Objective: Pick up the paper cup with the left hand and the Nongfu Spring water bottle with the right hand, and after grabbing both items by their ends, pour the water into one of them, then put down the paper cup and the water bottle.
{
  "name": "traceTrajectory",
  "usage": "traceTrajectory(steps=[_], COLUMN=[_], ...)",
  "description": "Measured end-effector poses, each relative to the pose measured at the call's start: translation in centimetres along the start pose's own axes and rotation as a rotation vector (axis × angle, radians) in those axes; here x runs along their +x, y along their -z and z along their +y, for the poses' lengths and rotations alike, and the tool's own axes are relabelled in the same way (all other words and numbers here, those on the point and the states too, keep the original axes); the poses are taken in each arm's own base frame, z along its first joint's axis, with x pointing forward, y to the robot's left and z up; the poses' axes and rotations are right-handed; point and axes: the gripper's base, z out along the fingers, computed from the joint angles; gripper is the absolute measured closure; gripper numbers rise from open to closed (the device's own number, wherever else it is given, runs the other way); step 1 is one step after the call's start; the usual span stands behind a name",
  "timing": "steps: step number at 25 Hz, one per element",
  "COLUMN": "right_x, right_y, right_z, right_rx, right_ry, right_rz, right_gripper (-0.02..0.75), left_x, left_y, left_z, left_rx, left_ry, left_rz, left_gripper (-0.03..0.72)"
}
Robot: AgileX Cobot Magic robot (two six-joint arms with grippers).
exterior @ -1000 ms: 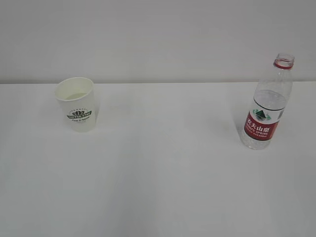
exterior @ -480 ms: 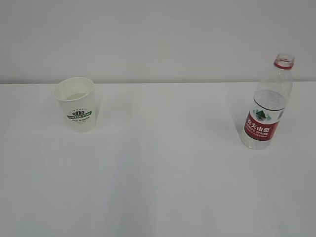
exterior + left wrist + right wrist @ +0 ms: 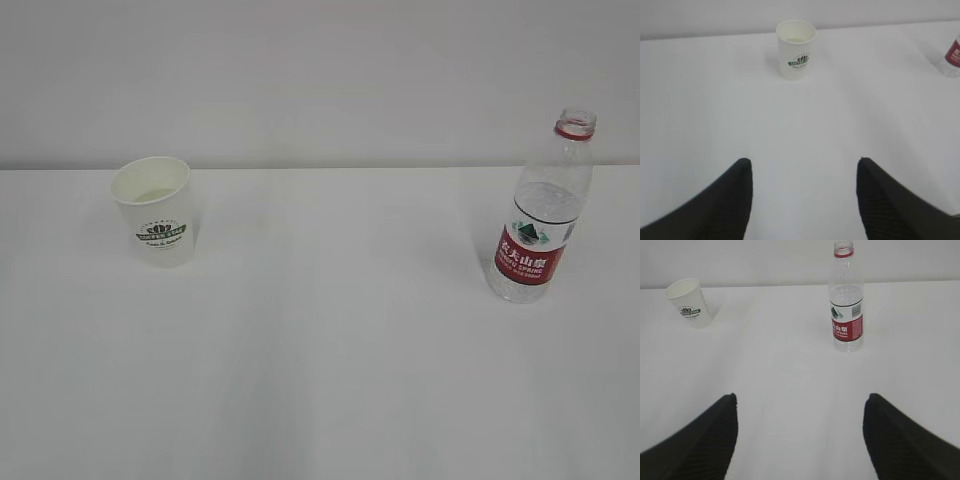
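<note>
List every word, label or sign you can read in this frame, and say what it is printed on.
Water bottle, red label: white Chinese characters, too blurred to read for certain; small white Latin line beneath, also unreadable; green mountain emblem above.
Paper cup: dark green round logo with a banner of letters and small script below, all too small to read.
No other text visible.

Paper cup [image 3: 155, 210] stands upright on the left of the tabletop [image 3: 330, 350], white with a dark green logo, cream inside. Water bottle [image 3: 540, 215] stands upright well apart on the right: clear, ribbed, red label, red neck ring, capless.
</note>
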Motion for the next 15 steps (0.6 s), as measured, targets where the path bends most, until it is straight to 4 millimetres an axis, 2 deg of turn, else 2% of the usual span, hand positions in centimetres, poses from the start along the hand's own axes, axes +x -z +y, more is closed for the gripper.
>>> traceTrajectory(steps=[6,15], right_x=[0.0,0.1], right_y=[0.0,-0.1], right_z=[-0.1,-0.8], right_rx=[0.011,0.09], right_ry=[0.009,0.035], right_rz=[0.0,0.005], right_gripper=[0.15,0.15], left_x=[1.6,2.8], left_y=[-2.5,-4.1], left_z=[0.2,0.4], left_rx=[-0.013,-0.021], left_ry=[0.0,0.0], left_rz=[0.103,0.166], left_gripper=[0.213,0.214])
